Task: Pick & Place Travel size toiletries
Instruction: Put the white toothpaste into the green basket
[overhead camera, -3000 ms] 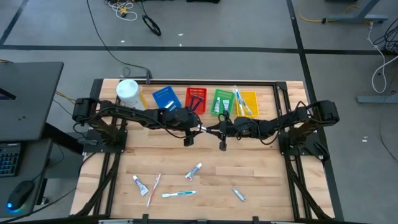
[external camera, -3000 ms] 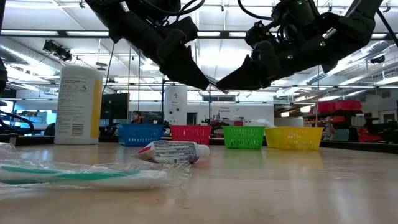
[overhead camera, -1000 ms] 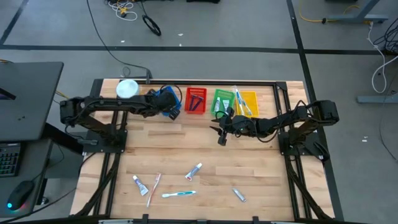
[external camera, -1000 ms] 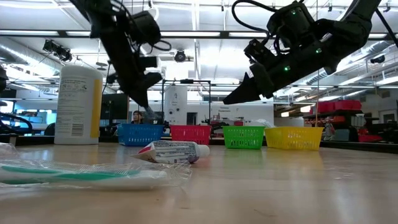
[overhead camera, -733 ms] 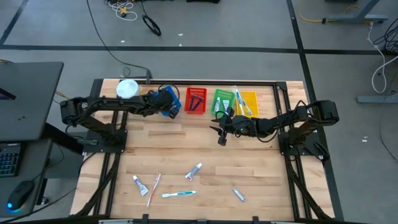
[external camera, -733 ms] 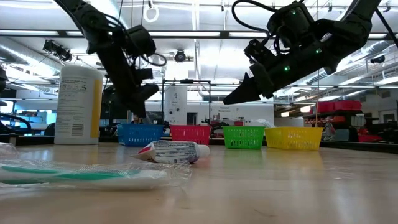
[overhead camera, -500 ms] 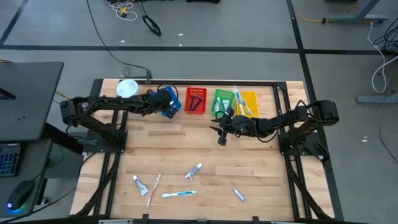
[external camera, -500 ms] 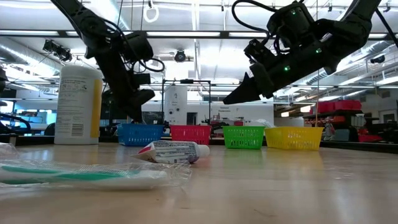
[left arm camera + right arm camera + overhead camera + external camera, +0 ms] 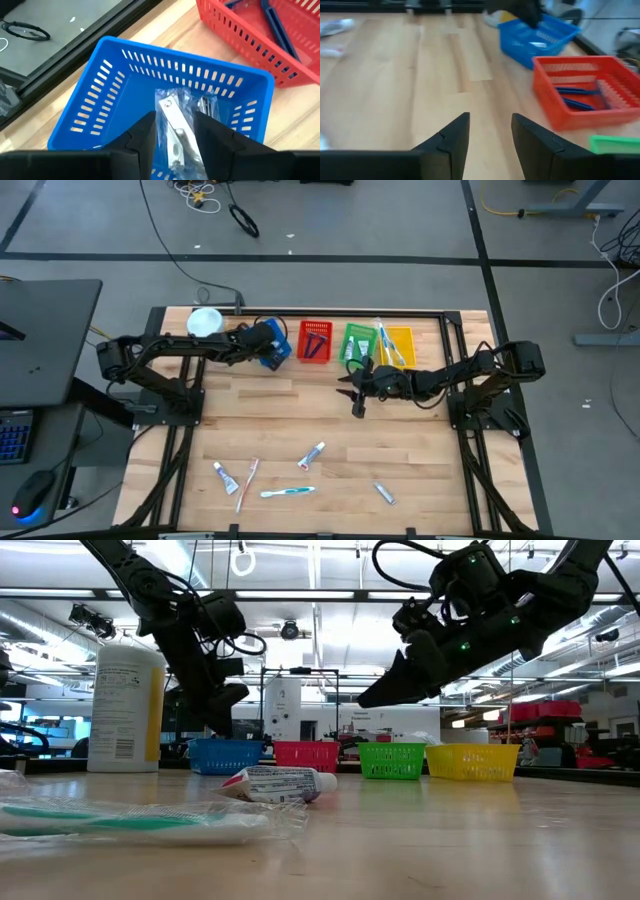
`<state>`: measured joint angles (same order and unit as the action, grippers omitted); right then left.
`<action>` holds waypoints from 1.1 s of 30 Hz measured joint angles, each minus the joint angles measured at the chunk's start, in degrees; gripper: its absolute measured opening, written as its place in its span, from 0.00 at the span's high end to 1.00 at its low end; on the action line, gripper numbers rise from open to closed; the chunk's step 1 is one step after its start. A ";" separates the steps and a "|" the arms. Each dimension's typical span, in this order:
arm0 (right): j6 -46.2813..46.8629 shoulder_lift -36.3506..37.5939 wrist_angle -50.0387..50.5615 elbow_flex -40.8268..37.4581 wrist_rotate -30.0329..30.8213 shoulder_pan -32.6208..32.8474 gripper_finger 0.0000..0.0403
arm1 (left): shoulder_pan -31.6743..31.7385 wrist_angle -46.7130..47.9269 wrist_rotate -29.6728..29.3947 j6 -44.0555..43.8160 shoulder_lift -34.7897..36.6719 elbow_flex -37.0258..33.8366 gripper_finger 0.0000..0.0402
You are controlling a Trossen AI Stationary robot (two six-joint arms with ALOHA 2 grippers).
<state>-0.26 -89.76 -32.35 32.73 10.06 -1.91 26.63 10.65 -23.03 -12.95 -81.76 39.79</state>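
Four baskets line the far edge of our bench (image 9: 300,420). At the left, our left end effector (image 9: 268,345) hangs over the blue basket (image 9: 125,95), fingers (image 9: 145,137) parted around a plastic-wrapped silver nail clipper that lies in the basket between them; we cannot tell whether they touch it. Next, the red basket (image 9: 314,341) holds dark blue razors (image 9: 272,20). Our right end effector (image 9: 350,387) hovers over bare wood near the green basket (image 9: 357,343), fingers (image 9: 450,137) spread and holding nothing. Well apart from both, along the near edge, lie three tubes (image 9: 312,454) and two toothbrushes (image 9: 288,492).
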 joint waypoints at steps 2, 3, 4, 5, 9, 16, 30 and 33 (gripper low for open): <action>0.01 0.00 0.36 0.00 -2.10 0.00 0.60 | 0.00 -0.76 -0.02 -0.03 0.00 0.00 0.63; 0.06 0.00 0.80 0.00 -2.60 0.02 0.59 | 0.00 -1.43 -0.06 -0.05 0.00 0.00 0.63; 0.42 0.00 1.37 0.00 -2.90 0.02 0.58 | 0.00 -2.06 -0.30 -0.12 0.00 0.02 0.62; 0.96 0.00 2.01 0.00 -2.92 0.02 0.57 | 0.00 -2.73 -0.56 -0.15 0.00 0.02 0.62; 3.14 0.00 5.39 0.00 -2.97 0.02 0.53 | -0.32 -6.04 0.79 -0.23 0.12 0.06 0.62; 6.29 0.00 6.88 0.00 -4.58 0.58 0.53 | -2.71 -12.19 7.22 -0.31 0.45 0.08 0.67; 12.92 -0.01 11.37 0.00 -11.76 12.39 0.53 | -9.01 -12.69 10.71 -0.33 0.44 0.08 0.72; 12.16 -0.85 9.57 0.00 -11.40 14.57 0.53 | -10.44 -12.69 10.75 -0.43 0.44 0.08 0.73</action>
<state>11.89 -90.60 -22.77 32.73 -1.34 12.66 16.20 -2.04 -12.28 -13.38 -81.32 39.88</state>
